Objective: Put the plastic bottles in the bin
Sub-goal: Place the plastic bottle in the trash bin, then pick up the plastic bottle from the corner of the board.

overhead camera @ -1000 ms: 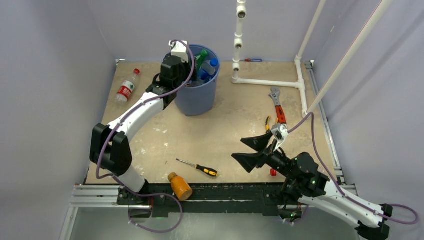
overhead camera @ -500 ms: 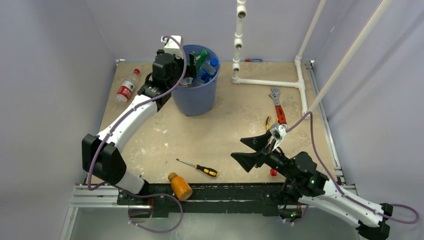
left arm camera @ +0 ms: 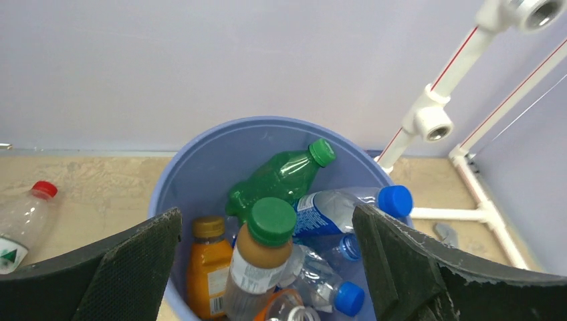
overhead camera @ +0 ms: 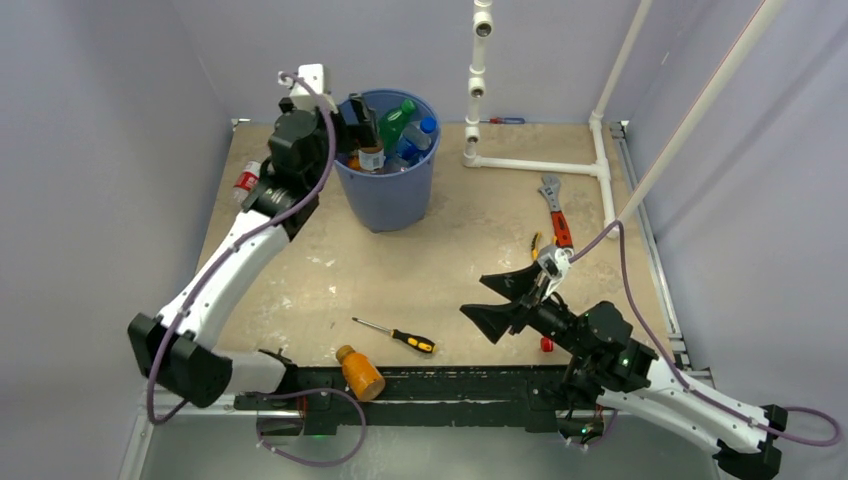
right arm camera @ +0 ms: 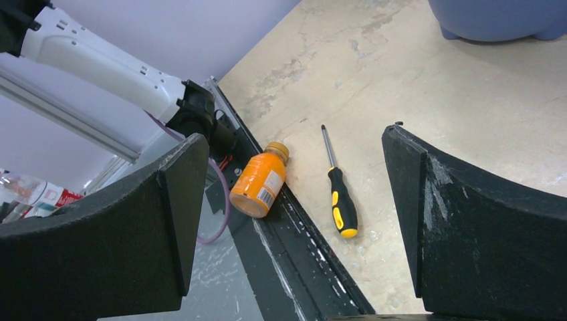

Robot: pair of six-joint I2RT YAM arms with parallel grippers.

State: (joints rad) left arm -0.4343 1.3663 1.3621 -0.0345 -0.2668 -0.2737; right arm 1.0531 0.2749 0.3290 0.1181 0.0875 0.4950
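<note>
The blue bin [overhead camera: 388, 200] stands at the table's back. It holds several bottles, among them a green one [overhead camera: 394, 120] and one with a blue cap [overhead camera: 428, 125]. My left gripper [overhead camera: 360, 125] is open and empty at the bin's left rim. In the left wrist view the bin [left arm camera: 220, 150] shows the green bottle [left arm camera: 281, 177], a green-capped bottle [left arm camera: 257, 264], an orange bottle [left arm camera: 207, 271] and blue-capped ones [left arm camera: 344, 207] between the open gripper's [left arm camera: 267, 267] fingers. An orange bottle [overhead camera: 360, 372] lies at the near edge. A red-labelled bottle [overhead camera: 246, 179] lies far left. My right gripper [overhead camera: 500, 300] is open and empty.
A yellow-and-black screwdriver [overhead camera: 402, 337] lies near the orange bottle [right arm camera: 259, 180]; it also shows in the right wrist view [right arm camera: 341, 197]. A red-handled wrench [overhead camera: 554, 215] lies right of centre. White pipes [overhead camera: 540, 165] run along the back right. The table's black front rail [overhead camera: 450, 385] borders the near edge.
My left arm has swung left and back, so its gripper has moved from over the bin toward the left rim. The right arm has not moved.
</note>
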